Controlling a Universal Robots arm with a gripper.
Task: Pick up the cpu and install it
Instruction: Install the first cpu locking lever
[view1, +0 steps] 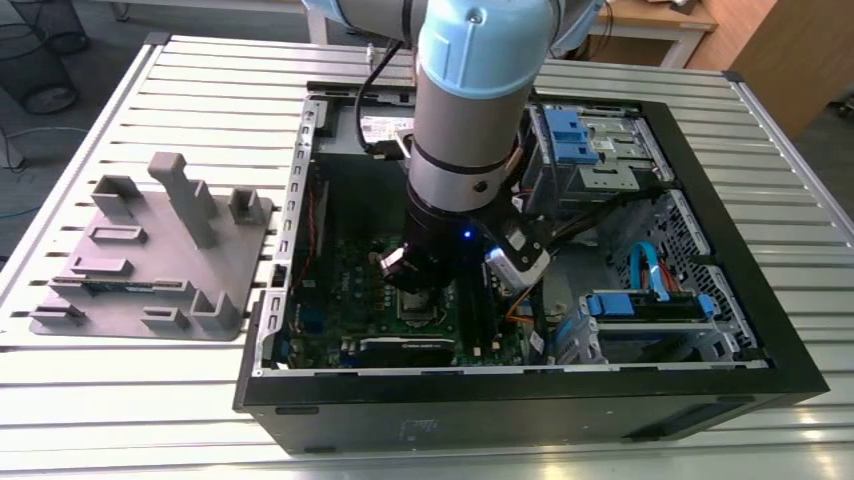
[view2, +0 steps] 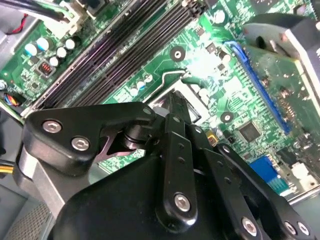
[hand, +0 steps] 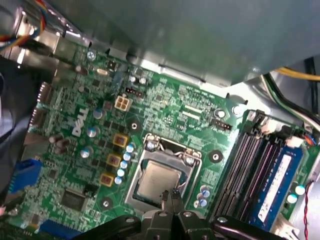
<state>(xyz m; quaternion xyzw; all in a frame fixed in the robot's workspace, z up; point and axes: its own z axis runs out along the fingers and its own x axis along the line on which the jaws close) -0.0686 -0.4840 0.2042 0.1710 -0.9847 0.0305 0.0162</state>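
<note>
step: install, placing stage | cpu (hand: 158, 181) lies flat inside the socket frame (hand: 165, 150) on the motherboard (hand: 165, 107) | hand (hand: 169, 196) just above its near edge, fingertips together, gripping nothing | next: seating must be confirmed, frame looks unlatched

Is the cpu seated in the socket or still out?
In. The cpu lies flat inside the socket frame in the first wrist view, hand fingertips together beside it.

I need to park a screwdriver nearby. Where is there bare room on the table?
Bare slats of the table lie in front of the grey holder tray and between it and the computer case. Inside the case it is crowded: the gripper hangs over the cpu.
</note>
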